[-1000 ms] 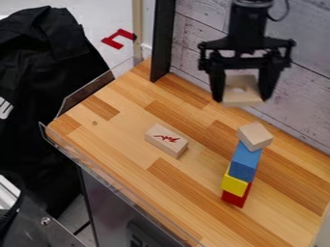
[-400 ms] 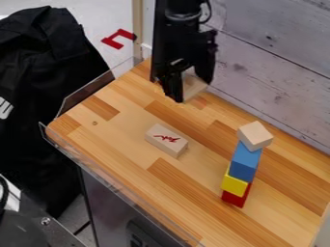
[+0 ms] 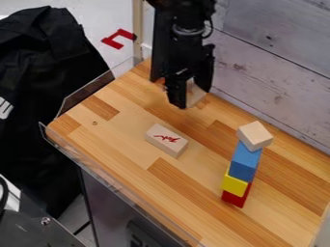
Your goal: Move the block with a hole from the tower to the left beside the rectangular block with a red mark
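The gripper (image 3: pixel 189 98) hangs in the upper middle of the frame, above the back part of the table (image 3: pixel 129 128), near the plank wall (image 3: pixel 274 72). Its two fingers are parted by the width of the block with a hole (image 3: pixel 195 95), which they grip between them; the pale wooden block is partly hidden by the near finger.

Below the gripper, near the middle of the frame, the rectangular block with a red mark (image 3: pixel 166 143) lies flat on the table, its marked face up. The tower stands well apart from it, to the right: a red block (image 3: pixel 235 199) at the bottom, then a yellow block (image 3: pixel 234 184), a blue block (image 3: pixel 245 162) and a plain wooden block (image 3: pixel 255 135) on top, turned askew. Black cloth (image 3: pixel 42 87) fills much of the left side, beyond the table's edge.
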Tool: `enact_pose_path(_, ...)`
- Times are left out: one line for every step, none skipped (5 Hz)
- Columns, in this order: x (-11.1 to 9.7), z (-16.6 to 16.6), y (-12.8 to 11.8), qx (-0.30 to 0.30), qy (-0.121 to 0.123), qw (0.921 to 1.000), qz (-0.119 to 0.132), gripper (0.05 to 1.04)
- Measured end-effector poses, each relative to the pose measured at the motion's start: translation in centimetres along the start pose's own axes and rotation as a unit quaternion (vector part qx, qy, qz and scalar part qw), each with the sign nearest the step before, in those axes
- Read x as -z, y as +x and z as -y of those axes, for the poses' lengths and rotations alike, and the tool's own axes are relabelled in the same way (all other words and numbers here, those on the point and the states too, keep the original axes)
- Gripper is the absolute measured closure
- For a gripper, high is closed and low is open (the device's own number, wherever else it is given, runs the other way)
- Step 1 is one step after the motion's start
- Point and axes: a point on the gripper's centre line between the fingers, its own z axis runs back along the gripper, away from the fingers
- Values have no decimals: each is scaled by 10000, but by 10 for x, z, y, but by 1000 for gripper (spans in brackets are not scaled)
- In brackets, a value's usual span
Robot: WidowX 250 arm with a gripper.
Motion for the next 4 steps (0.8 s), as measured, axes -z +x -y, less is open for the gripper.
enact_pose_path(13,6,0,21,90,9999,56,221)
enact_pose_path(18,8,1,-77,78,9999,47,221)
enact_pose_path(26,5,3,-358,53,9993,-5,221)
enact_pose_path(45,-2,3,-644,143,9976,-191,221)
